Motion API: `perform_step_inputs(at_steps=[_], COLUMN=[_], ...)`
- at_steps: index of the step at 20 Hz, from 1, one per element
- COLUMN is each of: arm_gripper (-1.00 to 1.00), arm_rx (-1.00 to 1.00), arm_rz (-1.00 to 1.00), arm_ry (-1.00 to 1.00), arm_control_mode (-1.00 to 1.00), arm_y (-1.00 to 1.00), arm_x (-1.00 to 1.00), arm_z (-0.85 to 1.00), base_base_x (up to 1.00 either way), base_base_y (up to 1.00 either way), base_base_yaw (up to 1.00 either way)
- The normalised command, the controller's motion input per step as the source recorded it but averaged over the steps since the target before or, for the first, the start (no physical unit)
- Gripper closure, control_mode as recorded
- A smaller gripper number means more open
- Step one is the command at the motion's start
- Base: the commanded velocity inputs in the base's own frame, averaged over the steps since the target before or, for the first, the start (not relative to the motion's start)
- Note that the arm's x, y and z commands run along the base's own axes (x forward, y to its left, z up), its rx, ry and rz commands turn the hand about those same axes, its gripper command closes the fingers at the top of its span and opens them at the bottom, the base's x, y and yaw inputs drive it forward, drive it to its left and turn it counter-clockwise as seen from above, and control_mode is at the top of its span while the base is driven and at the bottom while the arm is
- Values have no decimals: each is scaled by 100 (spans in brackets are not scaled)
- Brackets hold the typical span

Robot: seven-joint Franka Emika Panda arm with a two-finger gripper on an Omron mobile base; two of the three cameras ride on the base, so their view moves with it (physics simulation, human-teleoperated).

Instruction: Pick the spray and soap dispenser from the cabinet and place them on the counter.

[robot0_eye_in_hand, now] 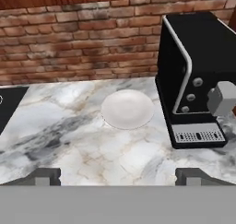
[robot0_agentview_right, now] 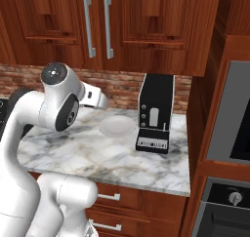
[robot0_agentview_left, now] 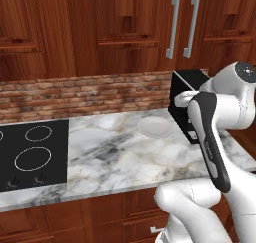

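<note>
The dark reddish-brown cabinet (robot0_agentview_left: 145,22) (robot0_agentview_right: 63,21) hangs above the counter, its doors with long silver bar handles closed. The spray and the soap dispenser are hidden from view. Below lies the white-and-grey marble counter (robot0_agentview_left: 120,157) (robot0_agentview_right: 93,155) (robot0_eye_in_hand: 78,140). In the hand view my gripper (robot0_eye_in_hand: 119,177) hovers over the counter's front part, open, with its two dark fingertips (robot0_eye_in_hand: 46,176) far apart and nothing between them. It faces the brick wall.
A black coffee machine (robot0_agentview_left: 186,89) (robot0_agentview_right: 155,109) (robot0_eye_in_hand: 198,75) stands at the counter's right end, with a white plate (robot0_agentview_left: 156,127) (robot0_agentview_right: 117,126) (robot0_eye_in_hand: 127,109) just left of it. A black cooktop (robot0_agentview_left: 30,154) is at the left. An oven column (robot0_agentview_right: 229,133) rises on the right.
</note>
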Motion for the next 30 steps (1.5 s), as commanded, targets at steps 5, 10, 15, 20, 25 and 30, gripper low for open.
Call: perform_step_inputs(at_steps=[5, 10, 15, 20, 25, 30], arm_gripper=[-100, -100, -100, -100, -100, -100], arm_rx=[0, 0, 0, 0, 0, 0], arm_rz=[0, 0, 0, 0, 0, 0], arm_ry=[-23, -26, -24, -22, -20, -15], arm_control_mode=[-100, -100, -100, -100, -100, -100], arm_y=[-20, -20, -15, -2, 0, 0], arm_x=[-30, -26, -17, -6, 0, 0], arm_z=[23, 36, 38, 32, 27, 27], base_base_x=[0, 0, 0, 0, 0, 0], base_base_y=[0, 0, 0, 0, 0, 0], base_base_yaw=[0, 0, 0, 0, 0, 0])
